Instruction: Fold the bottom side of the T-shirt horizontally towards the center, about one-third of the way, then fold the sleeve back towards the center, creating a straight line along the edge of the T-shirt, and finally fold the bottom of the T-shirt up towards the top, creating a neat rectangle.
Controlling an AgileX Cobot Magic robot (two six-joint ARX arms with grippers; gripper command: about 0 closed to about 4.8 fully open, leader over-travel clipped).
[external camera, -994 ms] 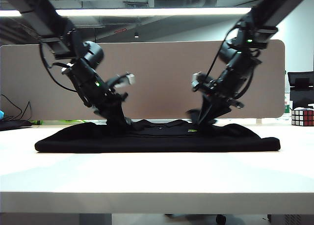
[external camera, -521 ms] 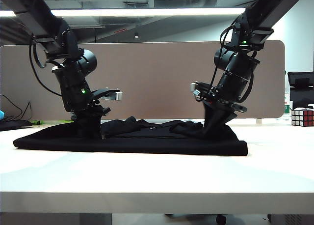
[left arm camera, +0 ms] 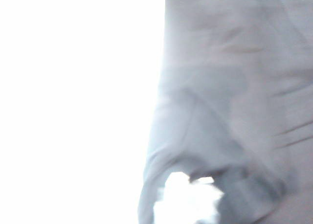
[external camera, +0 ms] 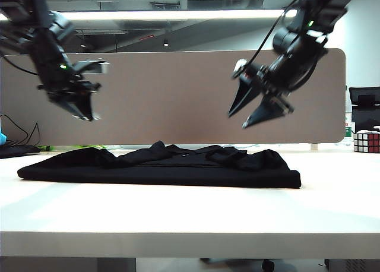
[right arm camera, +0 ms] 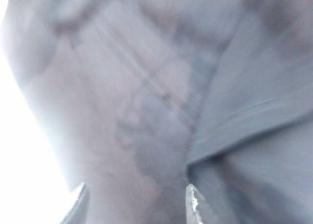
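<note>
Both arms are up off the cloth! The right gripper (external camera: pixel 254 108) hangs high above the shirt's right end, jaws spread wide and empty. The left gripper (external camera: pixel 85 107) hovers above the left end, holding nothing; how far it is parted I cannot tell. The T-shirt (external camera: pixel 160 168) lies folded in a long band across the middle of the table (external camera: pixel 190 215), rumpled on top. For the next fold, I'd pinch both layers right at the corners and carry them evenly. Both wrist views are washed out and blurred, and the folded edges fade into white glare.
</note>
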